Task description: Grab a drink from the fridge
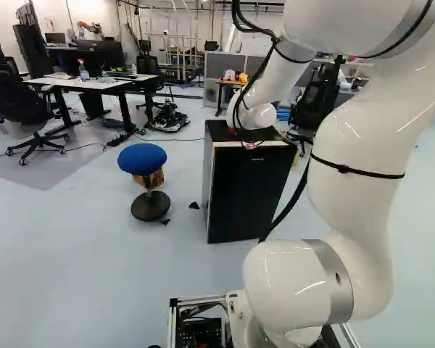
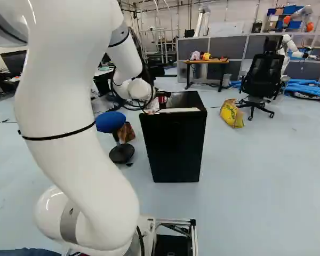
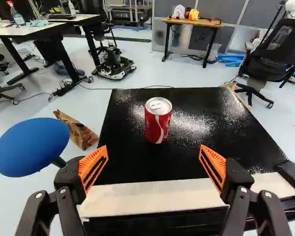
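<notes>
In the right base view the gripper shows only as a dark part beside the white wrist, at the top of the black fridge. The fridge front appears closed in the left base view. From the wrist, the gripper stands open, its orange pads wide apart with nothing held. Ahead of the fingers, a red drink can stands upright on the fridge's glossy black top, apart from both fingers. A pale strip runs along the top's near edge, between and under the fingers.
A blue-topped stool is left of the fridge, with a brown paper bag beside it. Behind are desks, a small wooden table and an office chair. A yellow bag lies right of the fridge. Another robot stands far back.
</notes>
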